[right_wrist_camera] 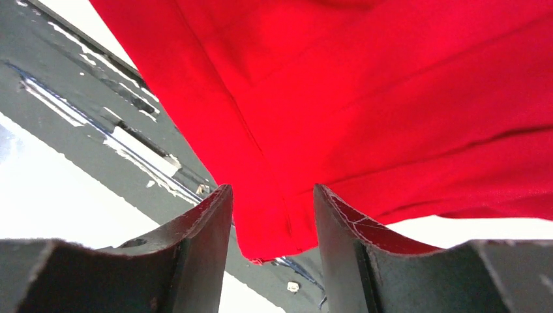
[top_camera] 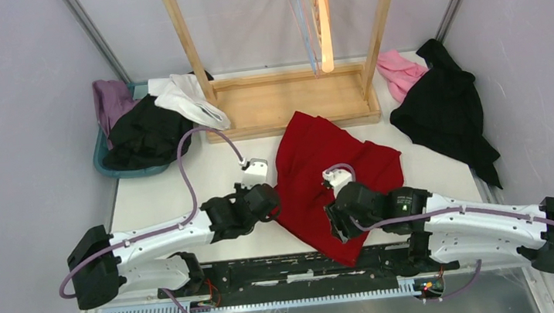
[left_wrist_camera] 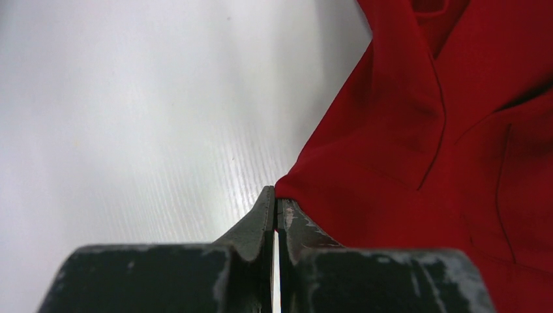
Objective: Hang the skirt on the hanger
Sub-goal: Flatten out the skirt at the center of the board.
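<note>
Two arms down low over the white table, and between them is the red skirt. It lies crumpled in front of the wooden rack, with its near corner reaching over the table's front edge onto the black base rail. The cloth is plain, bright red and smooth, with sewn seams and a few deep folds.

On the skirt's left edge, the left gripper has its fingers pressed together, pinching a corner of the fabric. Creases fan out from that pinch.

Over on the right, the right gripper has its fingers parted about halfway. The skirt's hem corner lies below the empty gap.

Up at the back, the hangers dangle from the rack, well apart from the skirt. A black garment is heaped at the far right.
</note>
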### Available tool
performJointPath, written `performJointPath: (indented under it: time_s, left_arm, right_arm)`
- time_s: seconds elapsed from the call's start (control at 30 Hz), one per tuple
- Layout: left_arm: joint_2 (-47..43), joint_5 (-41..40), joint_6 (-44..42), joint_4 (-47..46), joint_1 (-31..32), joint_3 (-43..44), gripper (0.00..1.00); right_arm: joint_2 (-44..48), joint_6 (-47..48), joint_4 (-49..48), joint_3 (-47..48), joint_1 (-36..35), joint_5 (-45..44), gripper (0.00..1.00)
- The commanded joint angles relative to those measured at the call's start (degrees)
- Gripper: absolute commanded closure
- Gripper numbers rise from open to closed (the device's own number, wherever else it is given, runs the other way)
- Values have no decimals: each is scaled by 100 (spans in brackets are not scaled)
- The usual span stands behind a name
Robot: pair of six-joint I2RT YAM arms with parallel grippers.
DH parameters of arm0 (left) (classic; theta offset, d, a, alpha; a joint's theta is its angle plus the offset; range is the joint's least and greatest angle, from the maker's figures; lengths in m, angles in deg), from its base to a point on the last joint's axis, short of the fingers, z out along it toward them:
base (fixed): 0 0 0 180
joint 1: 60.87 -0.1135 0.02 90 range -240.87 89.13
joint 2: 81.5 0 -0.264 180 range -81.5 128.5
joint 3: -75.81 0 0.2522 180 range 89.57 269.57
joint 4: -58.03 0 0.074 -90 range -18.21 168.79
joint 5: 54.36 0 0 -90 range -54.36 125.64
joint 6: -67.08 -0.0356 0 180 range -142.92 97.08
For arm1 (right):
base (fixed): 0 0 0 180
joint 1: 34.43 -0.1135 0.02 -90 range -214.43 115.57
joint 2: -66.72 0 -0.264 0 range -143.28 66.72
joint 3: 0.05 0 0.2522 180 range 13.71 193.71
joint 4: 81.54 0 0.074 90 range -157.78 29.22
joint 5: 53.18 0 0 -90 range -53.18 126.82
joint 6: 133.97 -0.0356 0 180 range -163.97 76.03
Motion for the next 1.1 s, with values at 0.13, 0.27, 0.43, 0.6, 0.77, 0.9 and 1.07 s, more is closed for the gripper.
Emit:
performJointPath:
  time_s: [0.13, 0.27, 0.43, 0.6, 0.77, 0.9, 1.07]
  left_arm:
    - [-575, -346, 904, 68, -12, -425, 97]
    - [-503, -263, 894, 1, -16, -454, 97]
    - [-430, -183, 833, -159, -16, -511, 97]
    - [-346, -133, 790, -205, -9, -490, 97]
    - [-433, -107, 797, -215, -14, -548, 97]
    - [-490, -113, 771, -176, -10, -559, 97]
    - [-459, -95, 740, -219, -19, -551, 97]
  right_arm:
    - [403, -2014, 340, -499, -751, -1297, 44]
    - [338, -2406, 289, -659, -1105, -1453, 42]
    - [-224, -2524, 260, -432, -1956, -1882, 38]
    - [-1068, -2741, 326, -105, -2494, -2063, 33]
    - [-1447, -3121, 306, -172, -2664, -2086, 31]
    - [-1451, -3382, 538, -225, -2896, -2217, 34]
    - [-1410, -3397, 689, -83, -3319, -2408, 30]
